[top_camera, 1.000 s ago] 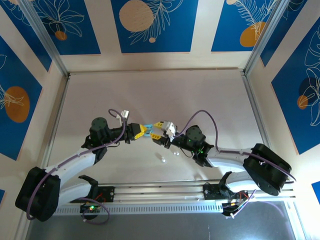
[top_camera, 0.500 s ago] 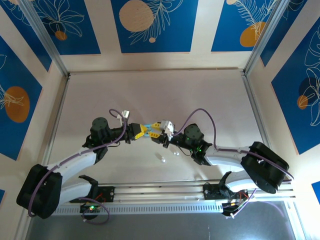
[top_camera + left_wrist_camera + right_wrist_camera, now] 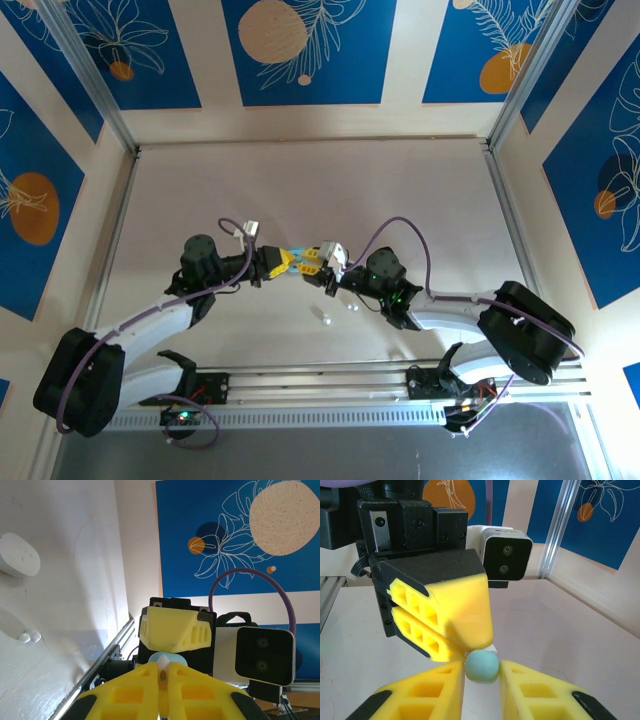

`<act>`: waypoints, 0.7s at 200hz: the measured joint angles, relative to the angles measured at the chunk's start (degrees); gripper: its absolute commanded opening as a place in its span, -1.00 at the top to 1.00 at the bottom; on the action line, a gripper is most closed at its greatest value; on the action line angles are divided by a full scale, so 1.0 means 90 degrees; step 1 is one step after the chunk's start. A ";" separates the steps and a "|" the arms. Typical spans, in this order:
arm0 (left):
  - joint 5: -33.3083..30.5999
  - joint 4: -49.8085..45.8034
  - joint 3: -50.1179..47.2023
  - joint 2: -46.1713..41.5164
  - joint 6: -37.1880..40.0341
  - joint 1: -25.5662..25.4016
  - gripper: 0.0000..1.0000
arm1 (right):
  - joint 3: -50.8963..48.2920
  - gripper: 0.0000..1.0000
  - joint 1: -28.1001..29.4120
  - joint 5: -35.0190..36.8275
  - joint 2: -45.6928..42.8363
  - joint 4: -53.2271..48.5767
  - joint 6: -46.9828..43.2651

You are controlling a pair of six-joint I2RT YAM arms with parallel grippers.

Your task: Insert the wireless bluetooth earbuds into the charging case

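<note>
We find no legible txt, nos., brand marks or signs in any view. The blue wall panels (image 3: 350, 60) carry drawn leaves & circles, no lettering. The wrist cam housing (image 3: 264, 656) facing us is plain white w/ two lenses.

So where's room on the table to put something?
Bare: the far table up to the back wall, and the patch right of the right arm. Crowded: the middle, where the left end effector and right end effector meet at a blue bud, and the white buds just nearer.
</note>
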 measured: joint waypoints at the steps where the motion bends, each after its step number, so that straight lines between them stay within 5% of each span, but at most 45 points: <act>1: 0.0000 0.0000 0.0000 0.0000 0.0000 0.0000 0.82 | 0.0000 0.53 0.0000 0.0000 0.0000 0.0000 0.0000; 96: -0.0005 0.0141 -0.0058 0.0017 0.0000 0.0034 0.79 | 0.0051 0.79 -0.0022 -0.0046 0.0000 -0.0053 0.0044; 123: -0.0005 0.0129 -0.0058 0.0015 0.0007 0.0039 0.55 | 0.0056 0.85 -0.0022 -0.0051 0.0000 -0.0068 0.0044; 140: -0.0005 0.0107 -0.0058 0.0007 0.0056 0.0039 0.21 | 0.0056 0.87 -0.0022 -0.0066 0.0000 -0.0092 0.0044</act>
